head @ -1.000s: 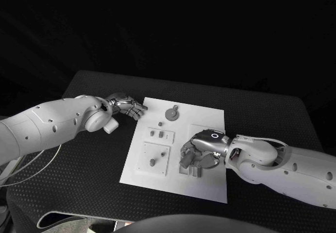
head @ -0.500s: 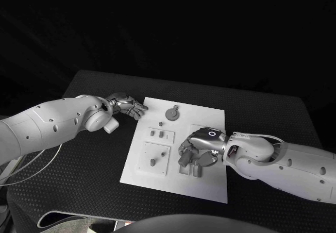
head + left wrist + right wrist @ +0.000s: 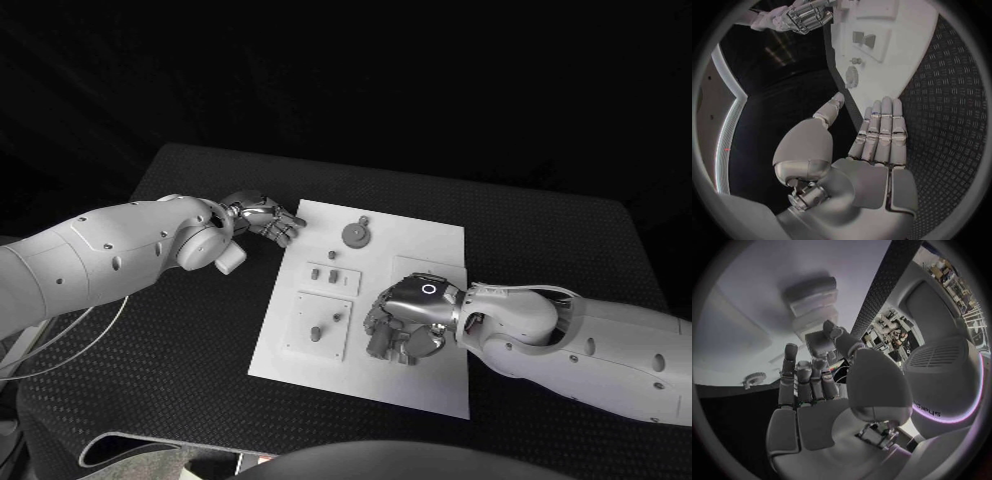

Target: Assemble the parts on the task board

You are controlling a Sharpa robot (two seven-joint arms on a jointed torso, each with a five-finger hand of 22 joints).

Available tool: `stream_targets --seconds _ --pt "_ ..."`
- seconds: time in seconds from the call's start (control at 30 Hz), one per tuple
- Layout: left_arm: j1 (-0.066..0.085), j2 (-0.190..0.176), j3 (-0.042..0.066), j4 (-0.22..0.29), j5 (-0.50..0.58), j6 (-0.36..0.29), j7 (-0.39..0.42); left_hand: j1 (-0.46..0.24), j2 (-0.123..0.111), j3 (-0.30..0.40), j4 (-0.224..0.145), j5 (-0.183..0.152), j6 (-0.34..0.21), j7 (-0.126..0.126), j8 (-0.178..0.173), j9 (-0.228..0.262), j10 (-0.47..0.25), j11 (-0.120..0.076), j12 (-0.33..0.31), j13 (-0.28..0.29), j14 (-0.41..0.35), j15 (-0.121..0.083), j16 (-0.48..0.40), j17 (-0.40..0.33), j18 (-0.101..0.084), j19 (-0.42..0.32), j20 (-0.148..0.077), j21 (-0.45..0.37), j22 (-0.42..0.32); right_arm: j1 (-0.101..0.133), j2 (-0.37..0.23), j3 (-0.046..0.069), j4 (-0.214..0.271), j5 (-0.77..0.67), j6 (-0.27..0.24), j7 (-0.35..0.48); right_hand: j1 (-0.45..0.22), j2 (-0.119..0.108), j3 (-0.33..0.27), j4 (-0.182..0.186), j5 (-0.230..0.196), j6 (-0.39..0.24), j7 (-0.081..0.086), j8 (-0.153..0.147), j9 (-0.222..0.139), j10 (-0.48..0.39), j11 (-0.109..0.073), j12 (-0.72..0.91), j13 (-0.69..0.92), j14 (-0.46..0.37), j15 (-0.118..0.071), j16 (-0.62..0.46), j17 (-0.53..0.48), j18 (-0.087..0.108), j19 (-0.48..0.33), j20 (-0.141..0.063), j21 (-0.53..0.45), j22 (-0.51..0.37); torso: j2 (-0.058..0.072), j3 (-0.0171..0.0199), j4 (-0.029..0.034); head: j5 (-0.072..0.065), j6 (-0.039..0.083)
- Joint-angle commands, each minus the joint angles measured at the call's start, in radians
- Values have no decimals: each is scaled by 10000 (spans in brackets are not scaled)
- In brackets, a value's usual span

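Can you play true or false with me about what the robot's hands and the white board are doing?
1. The right hand is over the task board. True.
2. The left hand is in the middle of the board. False: it sits at the board's far left corner, by the edge.
3. A round gear-like part lies on the far end of the board. True.
4. The board sits on a white table. False: the table is black.
5. The left hand holds the round part. False: the round part lies on the board apart from that hand.
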Motion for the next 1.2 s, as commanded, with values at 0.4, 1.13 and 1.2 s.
stream_targets --seconds 0.4,1.13,1.2 --pt "-47 5 -68 26 -18 283 -30 -69 -14 -12 2 -60 -70 32 41 -13 -56 3 43 9 -28 6 -58 15 56 -61 -9 -47 1 35 7 -10 -41 -699 306 -202 280 3 513 352 28 -110 57 -34 -45 -732 117 -448 -359 -490 185 -1 -89 30 -394 87 -184 135 0 -6 8 -103 -15" --pt "-47 15 -72 17 -18 310 -30 -68 -9 -19 -9 -76 -78 35 43 -15 -65 6 42 8 -28 7 -69 27 56 -65 -9 -47 0 40 35 -31 -54 -662 402 -97 556 -58 540 347 28 -102 63 8 -46 -799 146 -422 -515 -651 300 73 -122 52 -474 147 -240 146 -2 -12 13 -86 -54" --pt "-47 12 -72 16 -18 312 -32 -68 -9 -20 -10 -76 -79 35 43 -15 -66 7 42 9 -28 7 -69 29 56 -65 -9 -47 0 40 43 -34 -73 -665 384 -106 567 -70 537 347 28 -114 66 4 -49 -806 150 -419 -523 -662 307 76 -125 52 -480 152 -244 147 -4 -12 19 -98 -62"
